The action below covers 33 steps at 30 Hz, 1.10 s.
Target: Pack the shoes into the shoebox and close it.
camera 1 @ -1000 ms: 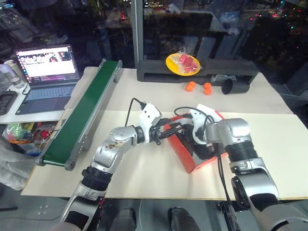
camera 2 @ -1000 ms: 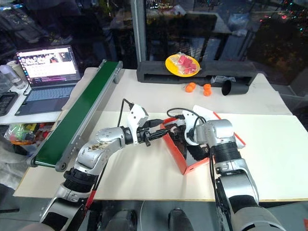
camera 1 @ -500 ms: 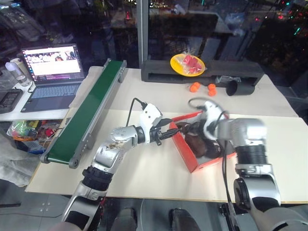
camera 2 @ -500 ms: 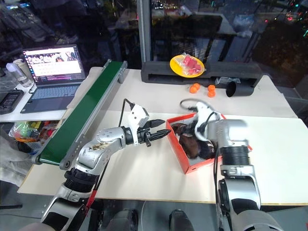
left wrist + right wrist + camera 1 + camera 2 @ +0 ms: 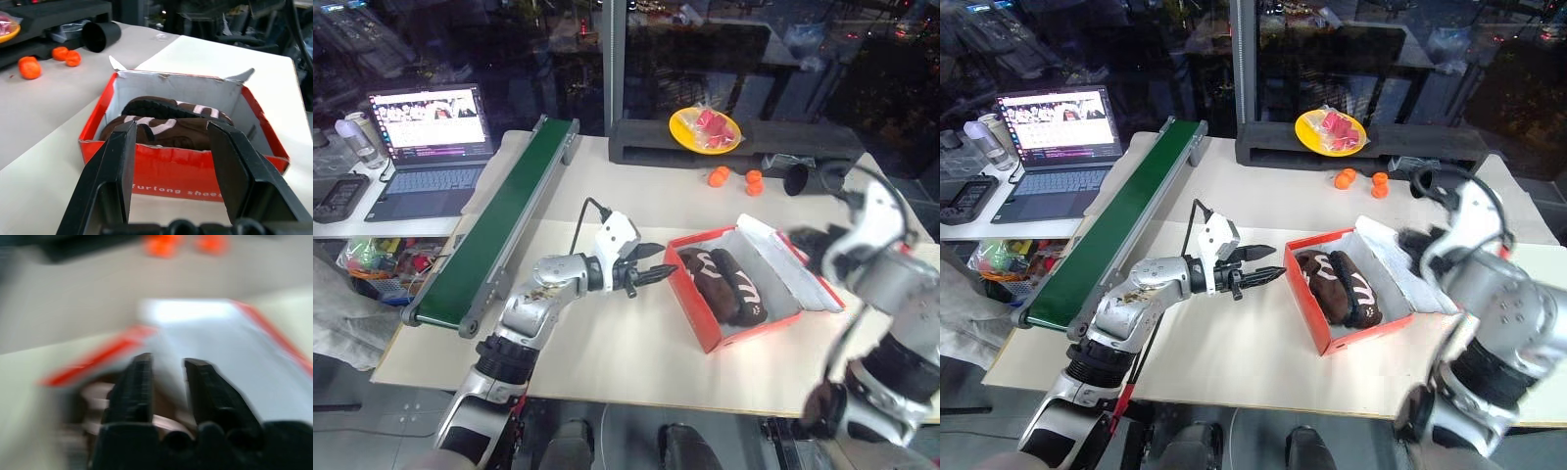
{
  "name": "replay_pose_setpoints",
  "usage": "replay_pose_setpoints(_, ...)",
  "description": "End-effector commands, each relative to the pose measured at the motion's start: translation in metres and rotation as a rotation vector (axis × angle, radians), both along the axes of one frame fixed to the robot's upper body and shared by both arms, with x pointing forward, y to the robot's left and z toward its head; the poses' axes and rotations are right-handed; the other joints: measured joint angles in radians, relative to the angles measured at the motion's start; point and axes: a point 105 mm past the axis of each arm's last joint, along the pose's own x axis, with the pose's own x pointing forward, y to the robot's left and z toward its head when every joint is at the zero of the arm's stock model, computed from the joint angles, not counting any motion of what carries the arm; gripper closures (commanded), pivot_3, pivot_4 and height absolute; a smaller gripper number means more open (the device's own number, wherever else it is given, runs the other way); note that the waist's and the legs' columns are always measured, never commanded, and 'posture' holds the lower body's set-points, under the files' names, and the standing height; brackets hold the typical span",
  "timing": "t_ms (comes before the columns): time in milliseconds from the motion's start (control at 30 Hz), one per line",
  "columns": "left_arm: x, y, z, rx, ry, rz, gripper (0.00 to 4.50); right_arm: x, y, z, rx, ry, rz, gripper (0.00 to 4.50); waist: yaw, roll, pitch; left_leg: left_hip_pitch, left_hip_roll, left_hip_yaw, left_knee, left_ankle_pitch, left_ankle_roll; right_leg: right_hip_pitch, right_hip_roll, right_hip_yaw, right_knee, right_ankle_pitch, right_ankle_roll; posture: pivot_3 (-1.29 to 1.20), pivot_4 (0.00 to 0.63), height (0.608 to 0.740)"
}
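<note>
The red-orange shoebox (image 5: 685, 299) stands open on the table with its lid (image 5: 795, 270) folded back to the right, white side up. Both dark brown shoes (image 5: 724, 284) with pale pink marks lie side by side inside it. My left gripper (image 5: 653, 274) hovers level just left of the box's long side, open and holding nothing. Its wrist view frames the box (image 5: 186, 166) and the shoes (image 5: 166, 128) between its fingers (image 5: 115, 166). My right gripper (image 5: 811, 241) hangs blurred above the lid, right of the box. In the right wrist view that gripper (image 5: 167, 360) has its fingers close together, nothing between them.
A green conveyor belt (image 5: 499, 230) runs along the table's left side, with a laptop (image 5: 431, 137) beyond it. At the back are a black tray (image 5: 646, 142), a yellow plate (image 5: 705, 129), orange balls (image 5: 720, 177) and a black cup (image 5: 800, 179).
My right gripper has come up out of the box and swung to the right, closing on nothing; the shoes now lie uncovered. The left gripper stayed put. The camera view shifted.
</note>
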Motion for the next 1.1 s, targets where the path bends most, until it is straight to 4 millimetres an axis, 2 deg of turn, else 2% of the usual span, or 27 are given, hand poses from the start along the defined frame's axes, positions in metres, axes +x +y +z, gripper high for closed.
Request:
replay_pose_setpoints(33,-0.011,-0.009,0.010,-0.016,-0.051,-0.061,2.05,-0.017,-0.007,0.012,-0.208,0.012,-0.011,4.49,-0.009,0.004,0.001,0.001,0.000,0.000,0.000,0.000,0.000,0.000,0.000,0.001,0.001,0.000,0.000,0.00,0.150,0.719)
replay_pose_setpoints(167,-0.013,-0.011,0.008,-0.018,-0.048,-0.065,2.05,-0.035,-0.021,-0.008,-0.522,0.261,0.048,4.49,-0.018,0.005,0.001,0.006,0.000,0.000,0.000,0.000,0.000,0.004,0.001,0.002,0.001,0.000,0.000,0.00,0.150,0.719)
replay_pose_setpoints(267,-0.013,-0.013,0.009,-0.020,-0.051,-0.063,2.05,-0.034,-0.015,-0.029,-0.539,0.367,0.134,4.49,-0.027,0.005,0.001,0.013,0.001,0.001,-0.001,0.000,0.000,0.011,0.001,0.002,-0.001,-0.003,-0.001,0.00,0.150,0.719)
replay_pose_setpoints(433,-0.012,-0.013,0.012,-0.032,-0.052,-0.054,2.05,-0.027,-0.010,-0.062,-0.538,0.506,0.213,4.49,-0.028,0.005,0.001,0.013,0.000,0.001,0.000,0.000,0.001,0.011,0.001,0.003,0.000,-0.004,0.001,0.00,0.150,0.719)
replay_pose_setpoints(533,-0.012,-0.014,0.012,-0.033,-0.053,-0.052,2.05,-0.018,0.000,-0.074,-0.454,0.512,0.265,4.49,-0.027,0.005,0.002,0.012,0.000,0.001,0.000,0.000,0.001,0.010,0.001,0.003,0.000,-0.004,0.001,0.00,0.150,0.719)
replay_pose_setpoints(633,-0.012,-0.014,0.013,-0.034,-0.055,-0.049,2.05,-0.007,0.000,-0.084,-0.350,0.495,0.250,4.49,-0.027,0.004,0.002,0.012,0.000,0.001,0.000,0.000,0.001,0.010,0.001,0.003,0.000,-0.004,0.001,0.00,0.150,0.719)
replay_pose_setpoints(733,-0.010,-0.013,0.014,-0.035,-0.056,-0.042,2.05,0.020,-0.005,-0.083,-0.113,0.353,0.133,4.49,-0.024,0.004,0.002,0.012,0.000,0.001,0.000,0.000,0.001,0.010,0.001,0.003,0.000,-0.004,0.001,0.00,0.150,0.719)
replay_pose_setpoints(800,-0.010,-0.013,0.014,-0.034,-0.056,-0.040,2.05,0.030,-0.007,-0.084,0.008,0.300,0.080,4.49,-0.024,0.004,0.002,0.012,0.000,0.001,0.000,0.000,0.001,0.011,0.001,0.003,0.000,-0.004,0.001,0.00,0.150,0.719)
replay_pose_setpoints(867,-0.010,-0.013,0.016,-0.033,-0.061,-0.043,2.05,0.048,-0.032,-0.082,0.247,0.153,-0.152,4.49,-0.026,0.003,0.002,0.012,-0.001,0.001,0.000,0.000,0.001,0.011,0.001,0.004,0.000,-0.003,0.002,0.00,0.150,0.719)
replay_pose_setpoints(933,-0.010,-0.013,0.017,-0.027,-0.070,-0.046,2.05,0.053,-0.049,-0.091,0.405,0.097,-0.328,4.49,-0.024,0.004,0.002,0.013,0.000,0.002,0.001,0.000,0.001,0.011,0.001,0.004,0.000,-0.003,0.002,0.00,0.150,0.719)
replay_pose_setpoints(1100,-0.007,-0.013,0.021,-0.024,-0.078,-0.051,2.05,0.055,-0.064,-0.117,0.436,0.132,-0.472,4.49,-0.019,0.004,0.002,0.012,-0.001,0.001,-0.001,0.000,0.001,0.011,0.001,0.003,0.000,-0.003,0.002,0.00,0.150,0.719)
